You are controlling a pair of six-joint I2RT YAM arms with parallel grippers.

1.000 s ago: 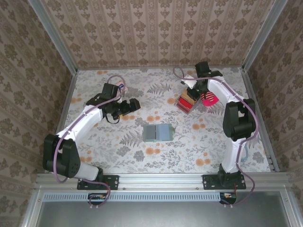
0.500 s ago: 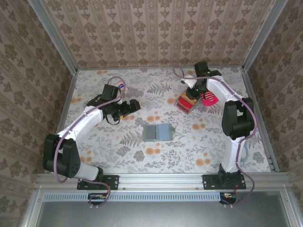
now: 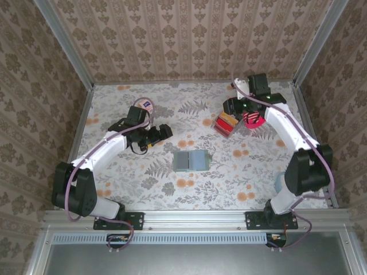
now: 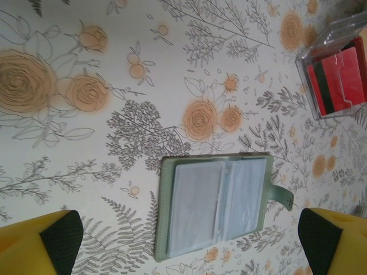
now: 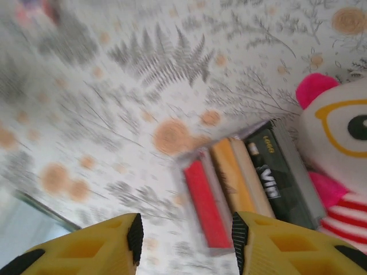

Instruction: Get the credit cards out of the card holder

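Tabletop (image 3: 132,177): floral print. Your left claw (image 3: 164,133) hangs with fingers spread wide, nothing held, near the card holder's far-left corner. Your right claw (image 5: 186,238) is partly open and empty above the plush toy (image 5: 338,143) and the clear box (image 3: 226,124) of red, tan and black slabs. Card holder (image 3: 191,160) lies open and flat mid-tabletop. Its sleeves look pale, possibly empty.

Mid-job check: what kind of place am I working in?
Probably a staged robot test booth, not a real home: wallpaper panels in aluminium framing, a floral-print tabletop, and the left arm and right arm bolted to a rail at its near edge.
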